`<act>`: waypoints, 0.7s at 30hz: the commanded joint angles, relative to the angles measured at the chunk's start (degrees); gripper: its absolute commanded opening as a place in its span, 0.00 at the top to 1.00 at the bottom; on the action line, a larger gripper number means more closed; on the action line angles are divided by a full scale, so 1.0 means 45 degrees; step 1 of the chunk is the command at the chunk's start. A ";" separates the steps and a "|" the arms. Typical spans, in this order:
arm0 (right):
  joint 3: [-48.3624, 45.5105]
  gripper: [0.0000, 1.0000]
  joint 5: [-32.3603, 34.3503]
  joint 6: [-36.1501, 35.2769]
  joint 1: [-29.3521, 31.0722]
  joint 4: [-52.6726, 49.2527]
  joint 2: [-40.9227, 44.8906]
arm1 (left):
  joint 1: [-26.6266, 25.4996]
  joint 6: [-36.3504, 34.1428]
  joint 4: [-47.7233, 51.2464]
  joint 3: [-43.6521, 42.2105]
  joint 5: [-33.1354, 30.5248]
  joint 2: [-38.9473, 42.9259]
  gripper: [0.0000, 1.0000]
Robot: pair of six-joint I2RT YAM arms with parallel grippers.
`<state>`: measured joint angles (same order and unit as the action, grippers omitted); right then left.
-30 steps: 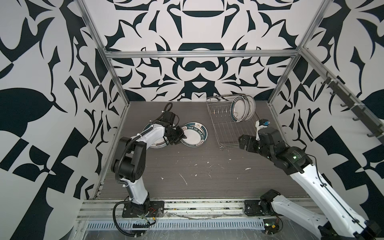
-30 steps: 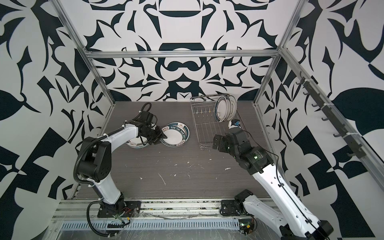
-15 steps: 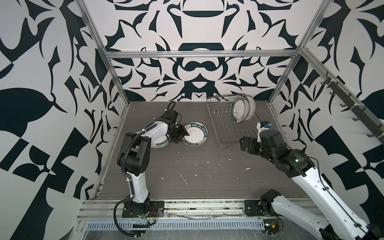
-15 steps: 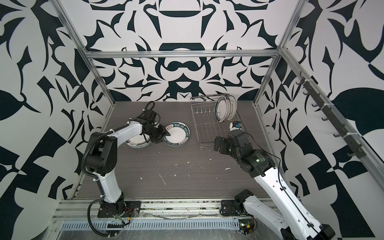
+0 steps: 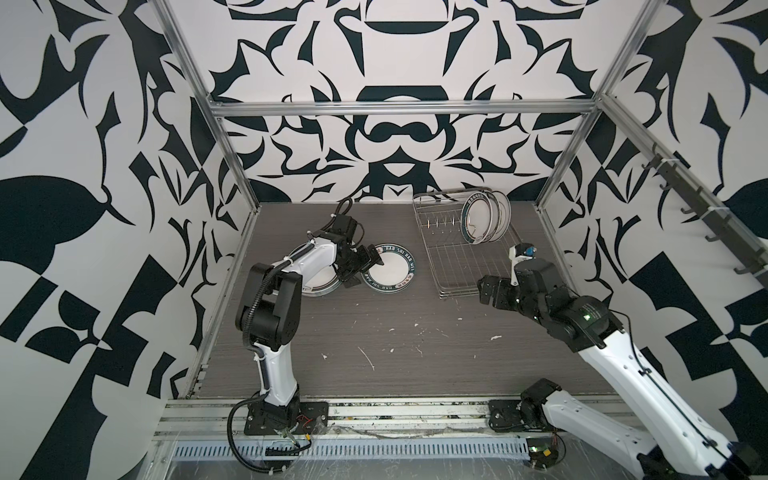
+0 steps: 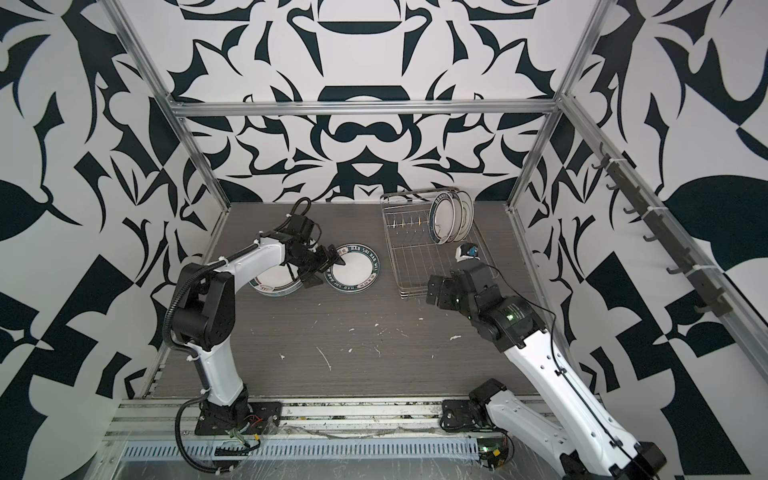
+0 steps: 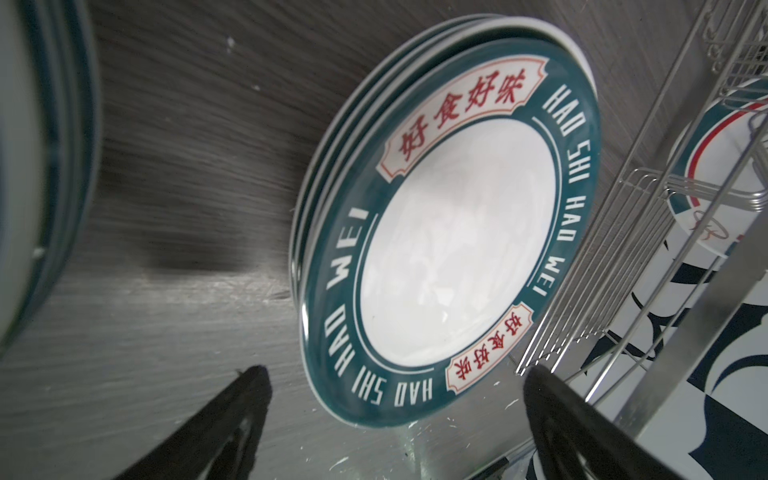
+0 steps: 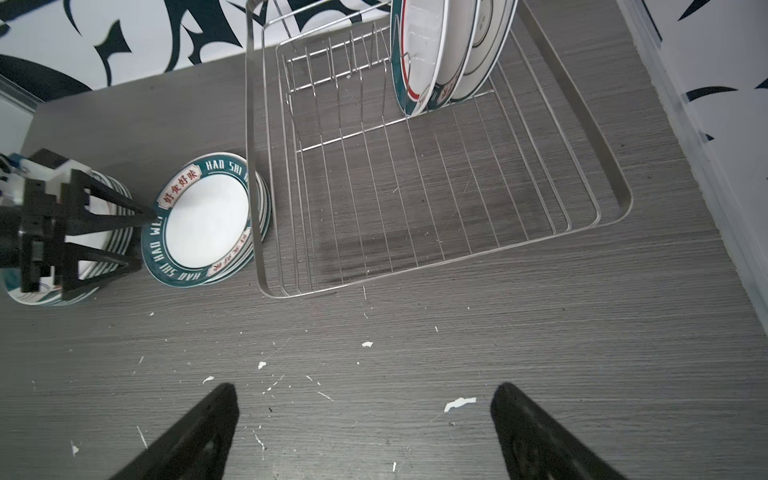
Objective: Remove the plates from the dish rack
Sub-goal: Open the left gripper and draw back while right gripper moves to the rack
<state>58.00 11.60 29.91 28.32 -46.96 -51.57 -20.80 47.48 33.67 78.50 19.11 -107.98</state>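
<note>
The wire dish rack (image 5: 451,266) (image 6: 409,266) (image 8: 254,174) (image 7: 615,266) sits at the back right. Plates (image 5: 482,216) (image 6: 451,218) (image 8: 432,54) (image 7: 723,166) stand upright at its far end. Left of the rack, a stack of small teal-rimmed plates (image 5: 392,270) (image 6: 357,272) (image 7: 449,249) (image 8: 205,220) lies flat on the table. My left gripper (image 5: 365,272) (image 6: 328,272) (image 7: 397,370) (image 8: 137,239) is open, its fingers straddling that stack's left edge and holding nothing. My right gripper (image 5: 484,287) (image 6: 432,291) (image 8: 365,388) hangs open and empty just in front of the rack's near edge.
A second stack of larger plates (image 5: 318,280) (image 6: 272,284) (image 8: 39,297) (image 7: 37,166) lies left of the small stack, partly under the left arm. White flecks (image 8: 459,402) dot the grey table. Metal frame posts and patterned walls close in the sides and back.
The left gripper has opened wide at the edge of the small stack, letting go of the top plate. The left elbow has swung forward and to the right. The right arm has barely moved.
</note>
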 commanded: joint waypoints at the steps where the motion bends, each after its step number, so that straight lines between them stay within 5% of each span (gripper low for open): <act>1: 0.0586 0.01 0.0468 -0.0889 -0.0057 0.0388 -0.0581 | -0.0038 -0.0298 0.1283 -0.0103 -0.0495 0.0826 0.01; 21: 0.7814 0.04 -0.0008 -0.3805 -0.3121 0.2215 -0.9721 | 0.0553 -0.0855 0.4201 -0.3510 -0.5335 1.0004 0.01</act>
<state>87.81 10.33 15.31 14.81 -38.17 -92.82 -19.16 44.01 47.83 65.69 0.69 -66.13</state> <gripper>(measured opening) 0.963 0.991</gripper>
